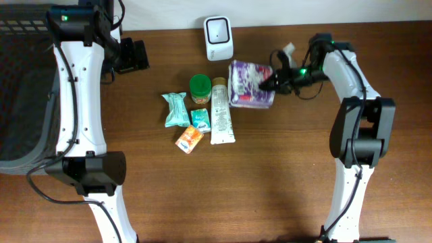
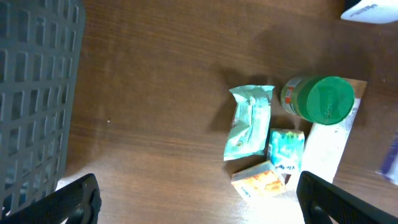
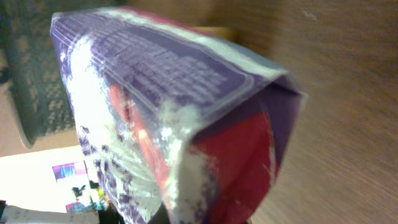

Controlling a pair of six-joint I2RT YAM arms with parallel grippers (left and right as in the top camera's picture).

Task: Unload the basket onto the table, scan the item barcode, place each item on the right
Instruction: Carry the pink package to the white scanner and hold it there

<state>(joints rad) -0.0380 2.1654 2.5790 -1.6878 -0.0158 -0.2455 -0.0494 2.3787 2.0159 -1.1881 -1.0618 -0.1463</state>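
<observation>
Purple packet (image 1: 248,84) lies near the white scanner (image 1: 219,29), its right edge pinched in the closed right gripper (image 1: 272,82), so grasping looks done and presenting the barcode remains; the left gripper (image 2: 202,202) hangs wide open, empty.

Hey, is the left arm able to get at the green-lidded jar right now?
Probably yes. The left arm's jaws hang open over bare table, and the jar stands uncovered, though a tube lies close beside it.

Bare worktop (image 1: 270,182) was left open along the near side. The middle was crowded by a tube (image 1: 221,111), jar (image 1: 200,88), pouch (image 1: 176,109) and purple pack (image 1: 248,85); the left edge was blocked by a basket (image 1: 20,94).
</observation>
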